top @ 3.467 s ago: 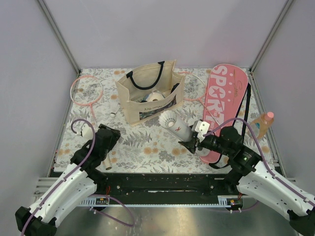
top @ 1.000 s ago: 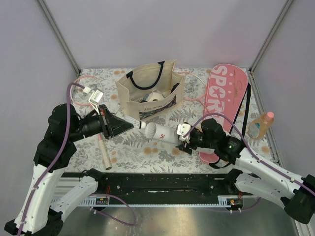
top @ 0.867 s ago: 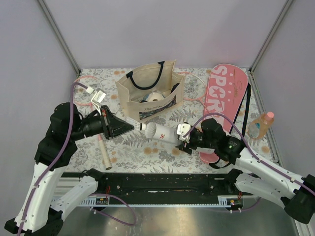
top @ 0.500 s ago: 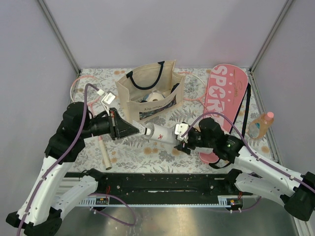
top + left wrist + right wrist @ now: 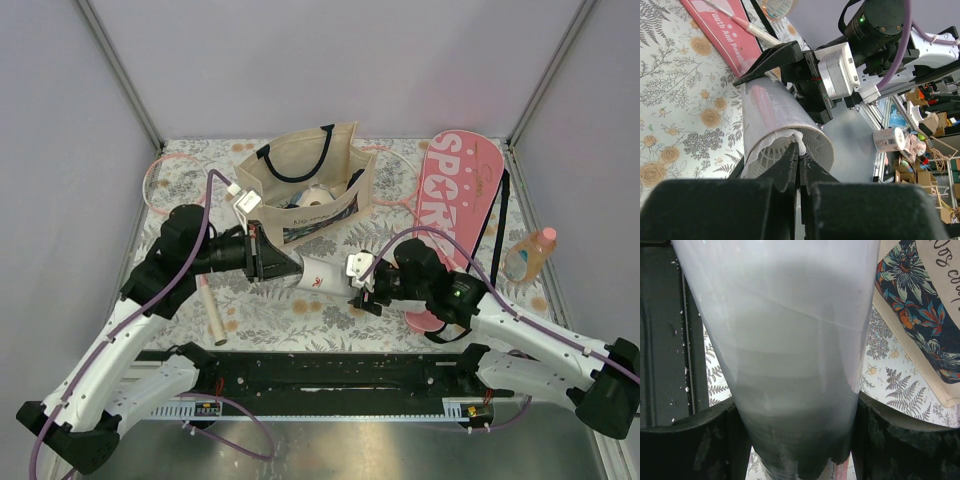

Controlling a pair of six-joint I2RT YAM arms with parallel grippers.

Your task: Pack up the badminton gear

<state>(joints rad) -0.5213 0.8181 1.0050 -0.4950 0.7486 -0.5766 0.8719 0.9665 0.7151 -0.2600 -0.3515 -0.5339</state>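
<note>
The long white tube (image 5: 322, 275) hangs tilted above the table's middle, my right gripper (image 5: 362, 287) shut on its right end. In the right wrist view the tube (image 5: 790, 340) fills the space between both fingers (image 5: 695, 440). My left gripper (image 5: 278, 265) is shut on the skirt edge of the white shuttlecock (image 5: 765, 160), which sits inside the tube's open mouth (image 5: 812, 137). The pink "SPORT" cover (image 5: 455, 195) lies at the right. One pink racket (image 5: 152, 172) lies at the far left with its handle (image 5: 212, 318) near the front; a second racket (image 5: 384, 150) shows behind the bag.
A beige tote bag (image 5: 305, 185) with black handles stands at the back centre, just behind the tube. A small bottle with a pink cap (image 5: 530, 250) lies at the right edge. The cover's black strap (image 5: 497, 225) trails beside my right arm.
My left arm has swung right and carried the shuttlecock into the tube's mouth. My right arm has shifted the tube a little left to meet it.
</note>
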